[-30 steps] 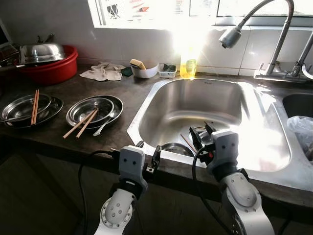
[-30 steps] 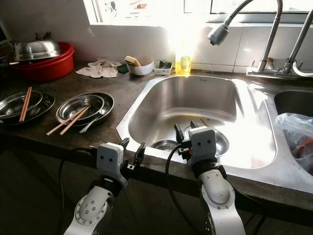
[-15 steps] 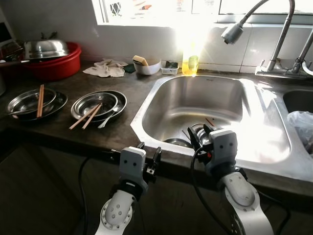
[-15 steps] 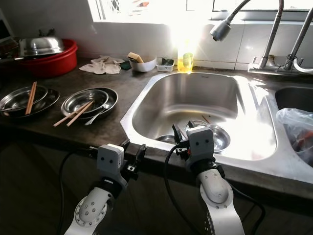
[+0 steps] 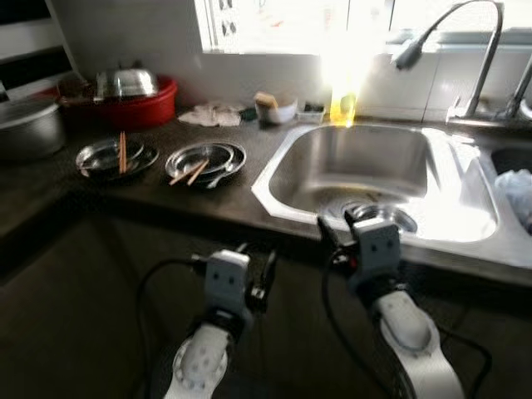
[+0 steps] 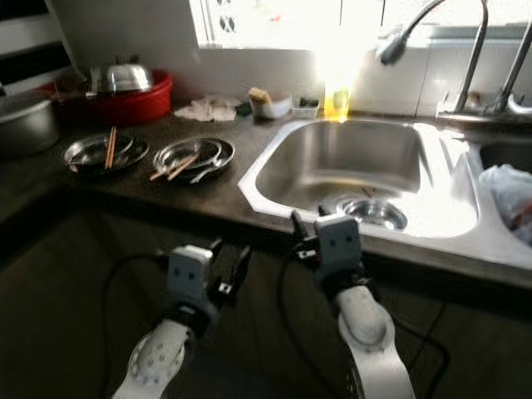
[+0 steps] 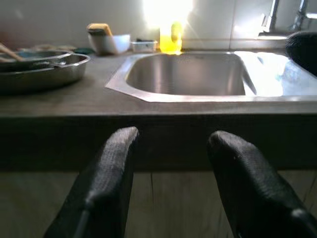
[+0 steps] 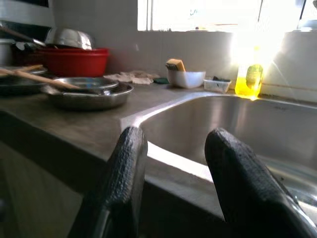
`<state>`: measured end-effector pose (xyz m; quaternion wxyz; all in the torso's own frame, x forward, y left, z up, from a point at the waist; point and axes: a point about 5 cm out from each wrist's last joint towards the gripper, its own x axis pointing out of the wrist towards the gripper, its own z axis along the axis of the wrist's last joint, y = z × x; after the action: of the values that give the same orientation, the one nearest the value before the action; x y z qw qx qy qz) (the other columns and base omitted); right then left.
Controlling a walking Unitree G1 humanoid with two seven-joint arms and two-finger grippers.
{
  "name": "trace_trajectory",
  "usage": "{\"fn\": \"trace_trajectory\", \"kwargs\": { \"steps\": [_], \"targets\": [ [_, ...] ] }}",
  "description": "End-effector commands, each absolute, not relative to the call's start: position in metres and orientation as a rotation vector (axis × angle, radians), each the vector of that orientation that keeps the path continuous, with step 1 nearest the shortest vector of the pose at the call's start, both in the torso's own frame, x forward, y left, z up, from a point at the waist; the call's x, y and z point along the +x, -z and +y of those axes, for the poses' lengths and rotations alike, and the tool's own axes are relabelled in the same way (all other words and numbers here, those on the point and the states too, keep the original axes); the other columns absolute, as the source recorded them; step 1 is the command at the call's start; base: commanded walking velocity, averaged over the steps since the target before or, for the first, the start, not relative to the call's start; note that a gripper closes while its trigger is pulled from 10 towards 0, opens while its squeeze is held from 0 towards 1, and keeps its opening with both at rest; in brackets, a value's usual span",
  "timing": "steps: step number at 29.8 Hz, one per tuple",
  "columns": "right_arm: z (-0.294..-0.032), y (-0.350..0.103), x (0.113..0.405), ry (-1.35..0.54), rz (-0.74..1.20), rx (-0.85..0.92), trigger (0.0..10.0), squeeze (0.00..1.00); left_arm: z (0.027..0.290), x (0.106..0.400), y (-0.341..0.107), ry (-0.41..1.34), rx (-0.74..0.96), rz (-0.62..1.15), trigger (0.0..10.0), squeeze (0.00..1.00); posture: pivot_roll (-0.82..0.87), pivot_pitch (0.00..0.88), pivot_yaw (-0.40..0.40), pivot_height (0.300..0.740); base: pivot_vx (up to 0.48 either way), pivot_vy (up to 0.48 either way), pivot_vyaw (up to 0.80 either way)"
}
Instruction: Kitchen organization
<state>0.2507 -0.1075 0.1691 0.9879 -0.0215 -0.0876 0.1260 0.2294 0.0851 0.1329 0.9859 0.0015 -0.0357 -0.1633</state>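
Both arms are held up in front of the dark counter, slightly above the height of its top. My left gripper (image 5: 256, 264) is open and empty, facing the sink. The right gripper (image 5: 339, 233) is open and empty too, slightly above the height of the sink rim (image 8: 163, 153). A steel bowl (image 5: 382, 218) lies in the sink basin. On the counter to the left sit two stacks of steel plates, one (image 5: 205, 158) with chopsticks and a spoon, the other (image 5: 108, 156) with chopsticks.
A red basin with a steel lid (image 5: 133, 100) and a grey pot (image 5: 29, 125) stand at the back left. Cloth (image 5: 212, 114), a white bowl with a sponge (image 5: 274, 108) and a yellow soap bottle (image 5: 342, 104) line the wall. A faucet (image 5: 407, 54) overhangs the sink; a plastic bag (image 5: 515, 187) lies far right.
The camera has drawn back from the counter, so the whole scene looks smaller and farther. The right gripper, earlier over the sink rim, now sits in front of the counter edge. Both stay open.
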Motion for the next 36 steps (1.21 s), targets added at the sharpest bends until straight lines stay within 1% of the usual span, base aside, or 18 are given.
{"fn": "trace_trajectory", "kwargs": {
  "steps": [1,12,29,36],
  "targets": [
    [-0.1098,-0.1725,0.2512,-0.247,-0.188,-0.047,10.0,0.0,0.0814,0.2283,-0.1338,0.339,-0.001,-0.075,10.0,0.0,0.03,0.006,0.03,0.74,-0.281,0.0,0.0],
    [-0.1086,-0.1712,0.2492,-0.261,-0.183,-0.064,10.0,0.0,0.0818,0.2276,-0.1333,0.335,-0.001,-0.07,10.0,0.0,0.03,0.014,0.028,0.74,-0.252,0.0,0.0],
    [-0.1051,-0.1683,0.2473,-0.292,-0.174,-0.076,10.0,0.0,0.0823,0.2278,-0.134,0.323,-0.004,-0.068,10.0,0.0,0.03,0.019,0.025,0.74,0.0,0.0,0.76],
    [-0.104,-0.1678,0.2474,-0.299,-0.172,-0.079,10.0,0.0,0.082,0.2281,-0.1338,0.327,0.003,-0.071,10.0,0.0,0.03,0.02,0.024,0.74,0.224,0.0,0.8]
  ]
}}
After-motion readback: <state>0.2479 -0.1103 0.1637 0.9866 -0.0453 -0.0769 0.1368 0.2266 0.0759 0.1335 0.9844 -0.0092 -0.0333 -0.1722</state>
